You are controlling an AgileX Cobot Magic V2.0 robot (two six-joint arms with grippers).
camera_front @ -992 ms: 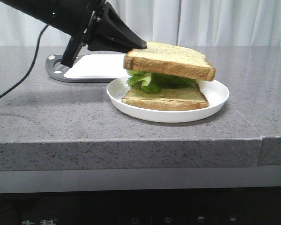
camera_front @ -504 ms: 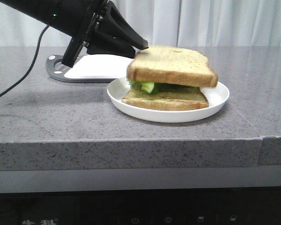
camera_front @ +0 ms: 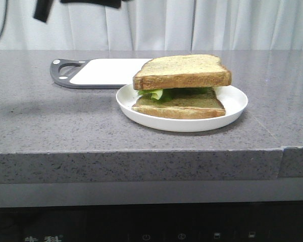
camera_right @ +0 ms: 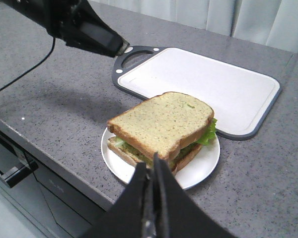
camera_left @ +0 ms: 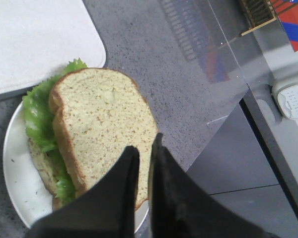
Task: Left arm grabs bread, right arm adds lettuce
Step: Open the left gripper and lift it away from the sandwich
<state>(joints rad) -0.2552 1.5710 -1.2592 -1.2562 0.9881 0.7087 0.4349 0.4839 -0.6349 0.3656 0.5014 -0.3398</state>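
Bread [camera_front: 182, 71] lies flat as the top slice of a sandwich at frame centre, lettuce [camera_front: 156, 94] peeking out beneath it, on a white plate [camera_front: 232, 108]. A cutting board [camera_front: 103, 72] sits behind, upper left. Small white characters at the lower left edge are unreadable. Left gripper [camera_left: 144, 148] hangs above the bread, fingers nearly together, holding nothing. Right gripper [camera_right: 152, 166] is closed and empty.

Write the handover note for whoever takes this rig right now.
Left gripper: fingers close together, holding nothing, above the sandwich.
Right gripper: shut, empty, off to the side.
Top bread lies on the lettuce, which lies on the bottom slice, all on the white plate in front of the cutting board.
Done: lettuce added, bread stacked.
Left: nothing visible; pull the arms clear.
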